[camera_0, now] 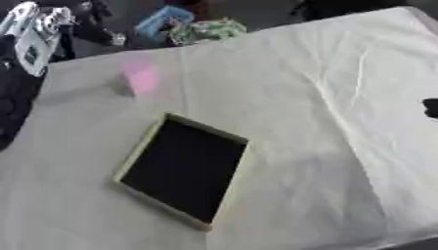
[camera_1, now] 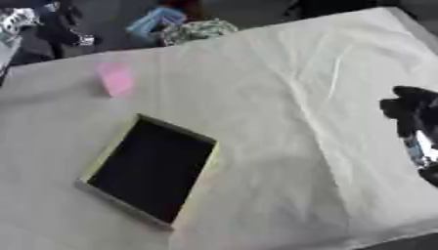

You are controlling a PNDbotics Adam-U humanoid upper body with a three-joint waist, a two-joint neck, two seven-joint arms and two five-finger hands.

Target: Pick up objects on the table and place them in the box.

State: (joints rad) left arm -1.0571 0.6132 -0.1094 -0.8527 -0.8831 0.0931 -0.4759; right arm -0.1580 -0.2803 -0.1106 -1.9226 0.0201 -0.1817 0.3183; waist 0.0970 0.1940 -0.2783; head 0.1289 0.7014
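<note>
One pink block [camera_1: 115, 78] sits alone on the cloth-draped table [camera_0: 342, 146], toward the far left, well apart from anything else I can reach. It is blurred; I make out only a small, upright, roughly rectangular shape in pale pink, and I cannot say what it is made of. My guess is that it is light and fairly stiff, something like a sponge or an eraser, and that it would tip over if nudged from the side. I would take hold of it across its two narrow faces, thumb on one and fingers on the other, low enough that it does not pivot out of the pinch.

Nearer to me, left of centre, lies the box [camera_0: 137, 151]: shallow, pale rim, dark floor, set askew to the table's edge, with nothing showing inside. The block is beyond its far left corner, near but not touching.

At the right edge, my right hand [camera_1: 409, 113] comes in as a dark shape above the cloth, well apart from both block and box. Its fingers look bunched, but I cannot tell whether they are curled or relaxed; it appears to carry nothing. My left hand shows at the top left corner of both views.

The wrinkled cloth could drag under a sliding approach, so I judge a lift from above the safer way in.
</note>
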